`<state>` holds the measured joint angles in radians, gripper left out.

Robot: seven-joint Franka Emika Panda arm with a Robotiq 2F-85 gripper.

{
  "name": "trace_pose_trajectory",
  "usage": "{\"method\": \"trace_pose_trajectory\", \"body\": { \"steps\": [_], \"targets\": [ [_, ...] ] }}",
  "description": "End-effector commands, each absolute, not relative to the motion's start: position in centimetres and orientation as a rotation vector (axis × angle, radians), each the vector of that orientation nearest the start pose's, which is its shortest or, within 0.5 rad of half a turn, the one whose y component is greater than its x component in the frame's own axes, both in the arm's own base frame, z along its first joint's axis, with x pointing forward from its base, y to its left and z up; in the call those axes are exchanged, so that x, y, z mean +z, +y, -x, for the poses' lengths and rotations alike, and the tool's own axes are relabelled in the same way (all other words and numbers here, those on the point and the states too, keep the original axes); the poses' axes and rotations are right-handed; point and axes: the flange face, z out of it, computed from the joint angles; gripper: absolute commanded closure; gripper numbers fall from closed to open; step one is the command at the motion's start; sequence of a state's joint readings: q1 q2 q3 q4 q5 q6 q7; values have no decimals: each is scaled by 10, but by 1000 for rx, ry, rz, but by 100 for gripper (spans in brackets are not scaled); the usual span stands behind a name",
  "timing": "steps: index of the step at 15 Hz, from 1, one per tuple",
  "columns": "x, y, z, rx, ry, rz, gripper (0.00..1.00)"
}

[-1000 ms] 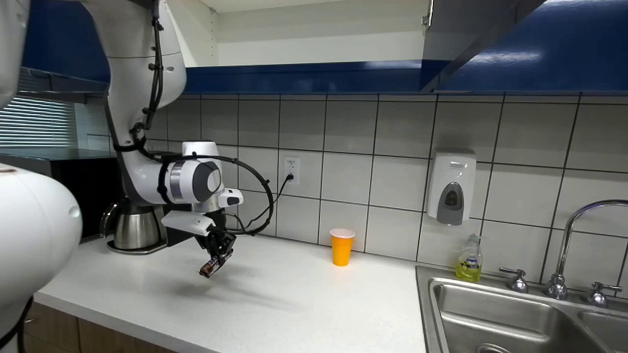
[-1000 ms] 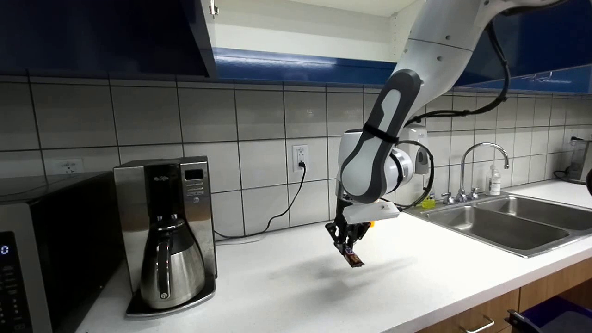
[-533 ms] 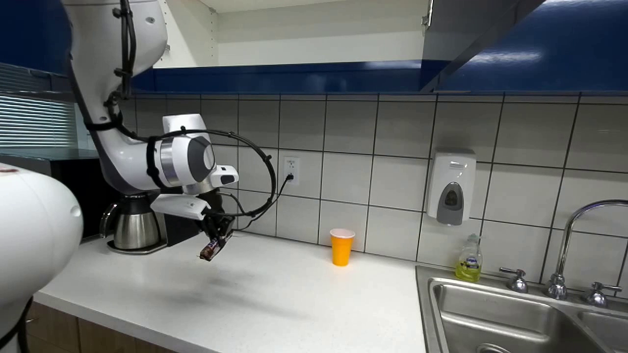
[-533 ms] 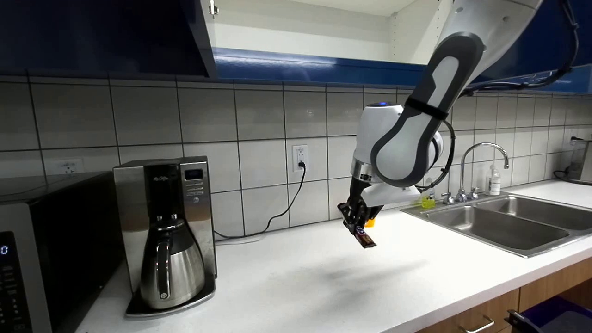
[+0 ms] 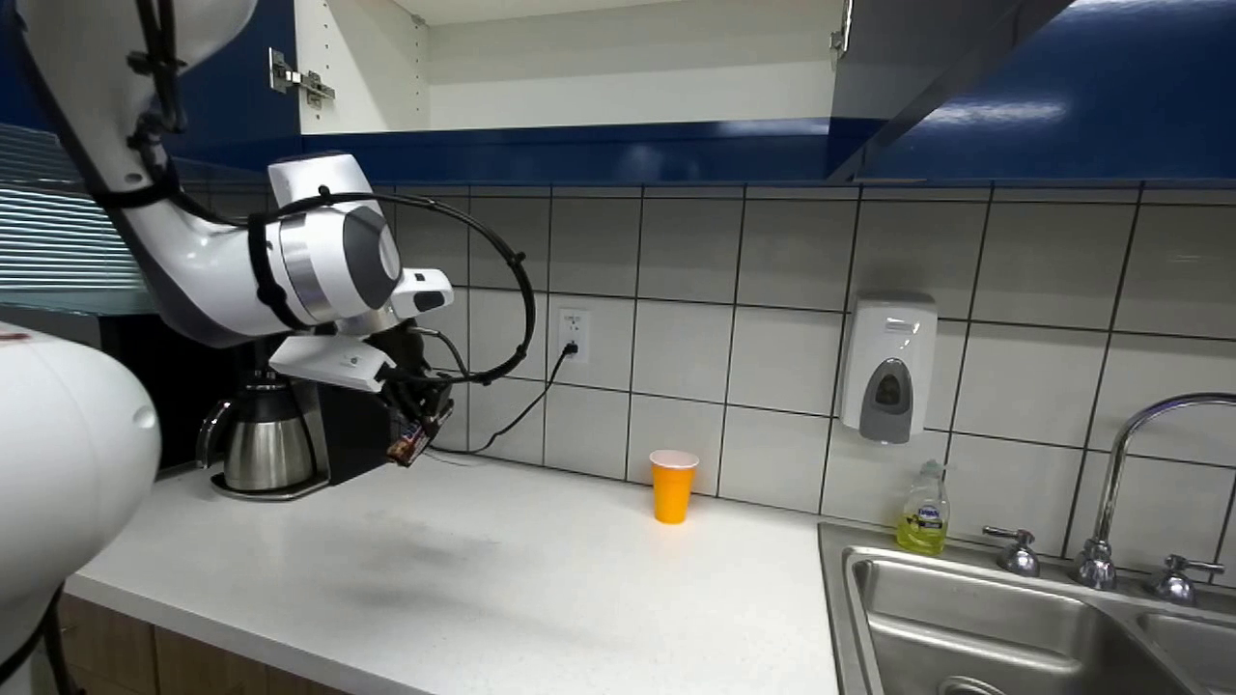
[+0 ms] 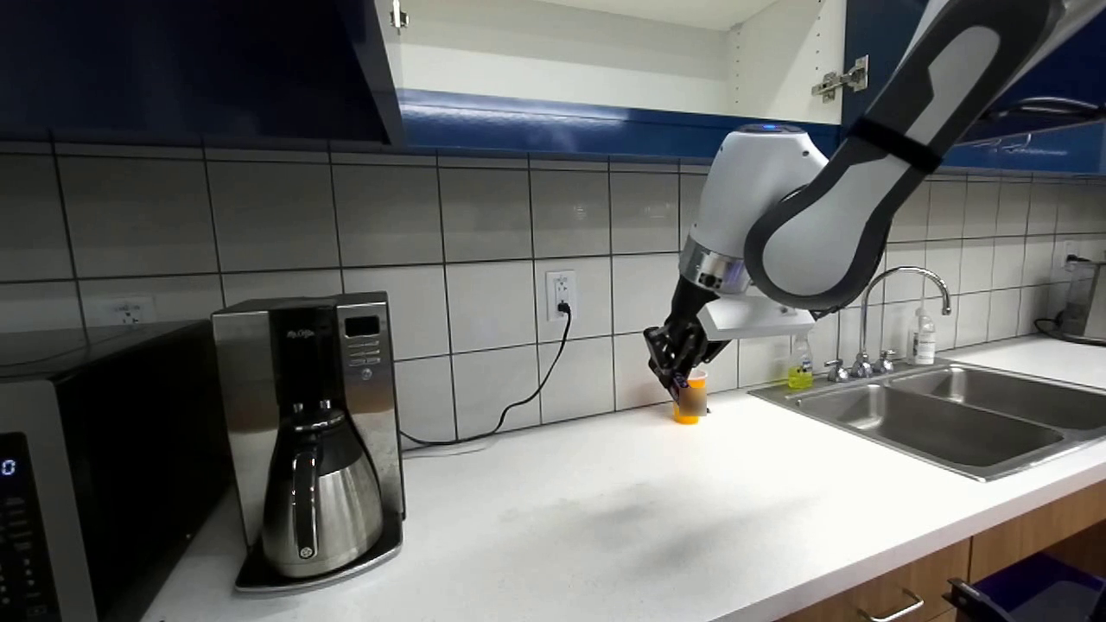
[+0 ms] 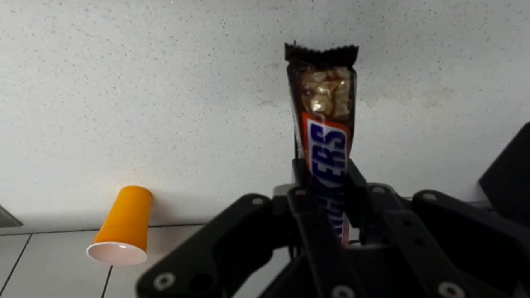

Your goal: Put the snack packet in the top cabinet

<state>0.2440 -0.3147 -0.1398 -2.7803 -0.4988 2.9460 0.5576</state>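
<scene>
- The snack packet [image 7: 328, 142], near the middle of the wrist view, is up in the air over the bench [image 5: 541, 579]
- The fingers [image 7: 357, 194] are pressed close and pinch its lower part there, and the rest pokes out toward the top
- It could slip, I think, if the arm [image 6: 829, 242] jerks, because it looks shiny and only one part is held
- The end that pokes out could bump the front of the top cabinet [image 5: 618, 82], at the top of both exterior views, if the arm pushes in too low
- The arm could knock the dark door [image 5: 912, 53], upper right in an exterior view, if it swings too wide
- If let go right at the edge, the packet may tip out and fall
- A second ago the fingers and packet were lower in both exterior views; now they are higher up
- The metal hinge [image 5: 290, 77], upper left in an exterior view, was hidden by the arm and now shows
- The orange cup [image 7: 126, 219] has stayed put
</scene>
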Motion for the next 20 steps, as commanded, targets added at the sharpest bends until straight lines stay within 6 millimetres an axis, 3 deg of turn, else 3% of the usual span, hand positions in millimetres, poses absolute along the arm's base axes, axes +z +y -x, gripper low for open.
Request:
{"method": "trace_pose_trajectory", "body": {
  "steps": [1,8,20],
  "targets": [
    [387,72,-397,-908,-6,2997,94],
    [439,68,-386,-1081,6,2922,94],
    [521,72,-345,-1356,-29,2822,94]
  ]
}}
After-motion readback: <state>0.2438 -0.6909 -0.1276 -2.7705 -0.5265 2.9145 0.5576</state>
